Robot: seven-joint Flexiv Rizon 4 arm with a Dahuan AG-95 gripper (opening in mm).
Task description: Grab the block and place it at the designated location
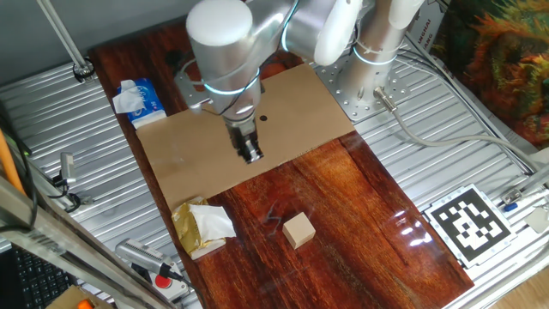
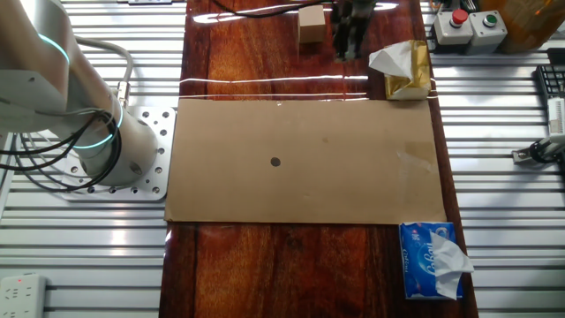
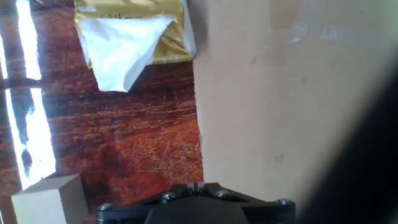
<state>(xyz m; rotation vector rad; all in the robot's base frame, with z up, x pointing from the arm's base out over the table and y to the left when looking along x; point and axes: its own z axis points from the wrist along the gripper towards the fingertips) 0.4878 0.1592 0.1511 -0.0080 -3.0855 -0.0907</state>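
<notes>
The block (image 1: 298,230) is a small pale wooden cube on the dark wood table, in front of the cardboard. It also shows in the other fixed view (image 2: 311,24) and at the bottom left of the hand view (image 3: 50,199). My gripper (image 1: 250,154) hangs over the front edge of the cardboard sheet (image 1: 197,150), apart from the block. Its fingers are together and hold nothing; it shows too in the other fixed view (image 2: 349,35) and the hand view (image 3: 194,185). The black dot (image 1: 263,119) lies on the cardboard behind the gripper and shows in the other fixed view (image 2: 275,162).
A crumpled gold-and-white wrapper (image 1: 202,225) lies left of the block, near the cardboard's edge. A blue-and-white tissue pack (image 1: 137,99) sits at the cardboard's far left corner. A black-and-white tag (image 1: 470,221) lies on the metal surface at right. Button boxes (image 2: 468,25) stand beside the table.
</notes>
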